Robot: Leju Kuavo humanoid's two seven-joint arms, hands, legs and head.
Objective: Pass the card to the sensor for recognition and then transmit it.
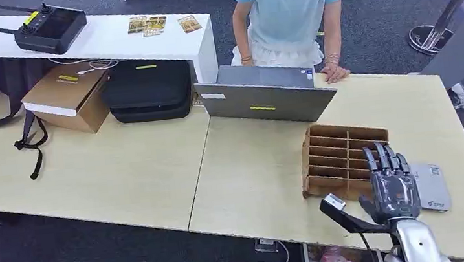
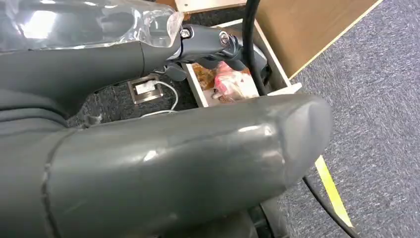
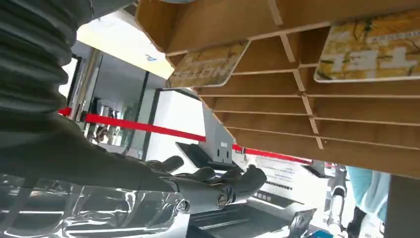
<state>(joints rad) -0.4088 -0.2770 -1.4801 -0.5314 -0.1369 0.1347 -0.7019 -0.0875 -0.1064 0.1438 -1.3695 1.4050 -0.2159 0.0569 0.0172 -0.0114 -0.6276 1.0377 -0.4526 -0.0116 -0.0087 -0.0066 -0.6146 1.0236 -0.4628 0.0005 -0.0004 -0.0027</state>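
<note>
Right hand (image 1: pixel 390 183) empty, fingers spread, raised at the table's near edge against the near side of the wooden rack (image 1: pixel 343 158); cards (image 3: pixel 369 47) lying flat in the slots straight ahead, long edges across the openings. Grey sensor pad (image 1: pixel 432 187) just beside, toward the table's right edge; laptop (image 1: pixel 265 98) and person (image 1: pixel 289 14) beyond. Left hand (image 2: pixel 173 168) low by the floor, grip impossible to judge.

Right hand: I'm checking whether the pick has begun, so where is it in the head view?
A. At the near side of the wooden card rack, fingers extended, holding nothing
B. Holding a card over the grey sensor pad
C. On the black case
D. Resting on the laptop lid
A: the right hand is at the near side of the wooden card rack, fingers extended and no card in it.
</note>
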